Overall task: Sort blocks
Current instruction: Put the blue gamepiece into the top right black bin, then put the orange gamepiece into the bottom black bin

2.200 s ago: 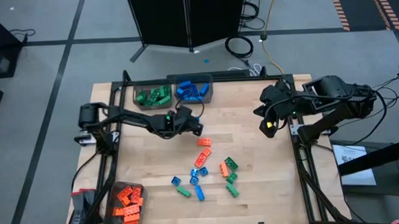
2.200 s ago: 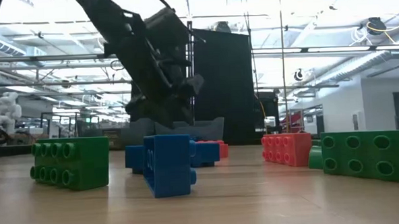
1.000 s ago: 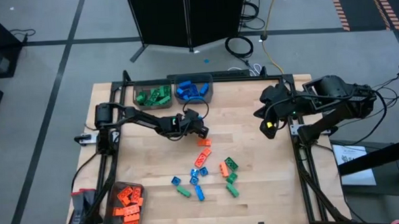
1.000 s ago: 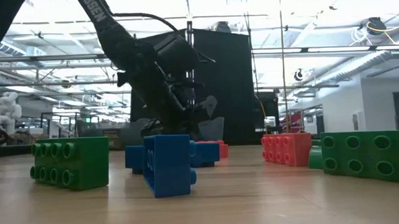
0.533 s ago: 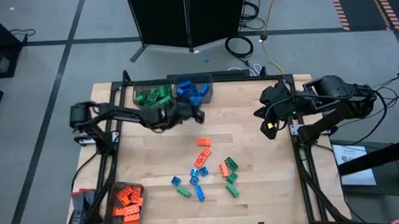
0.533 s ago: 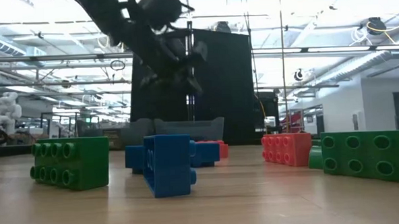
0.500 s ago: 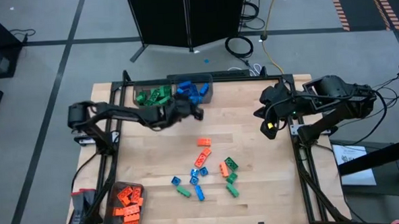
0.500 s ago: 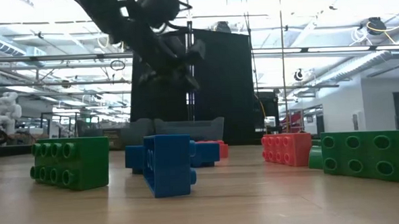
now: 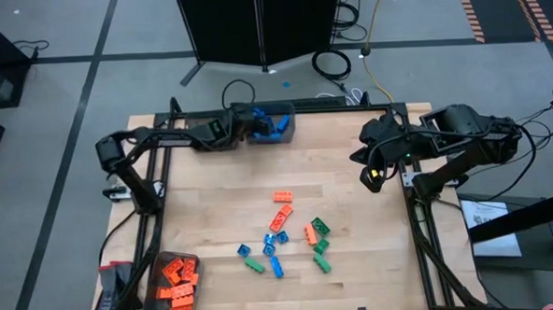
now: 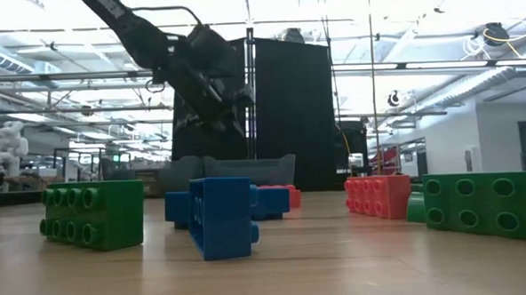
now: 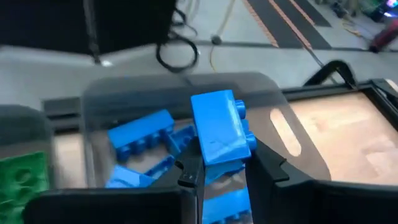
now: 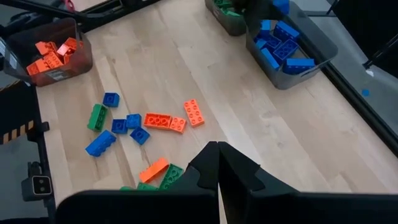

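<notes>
The left claw (image 11: 221,168) grips a blue block (image 11: 221,134) between its fingers, held over the blue-block bin (image 9: 289,128) at the tabletop's far edge. The right claw (image 12: 217,163) waits closed, empty, near the right edge.

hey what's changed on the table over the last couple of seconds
The left gripper has carried a blue block from the middle of the table to above the bin of blue blocks at the far edge, still clamped on it. The right gripper stayed shut at the right side; the loose blocks have not moved.
</notes>
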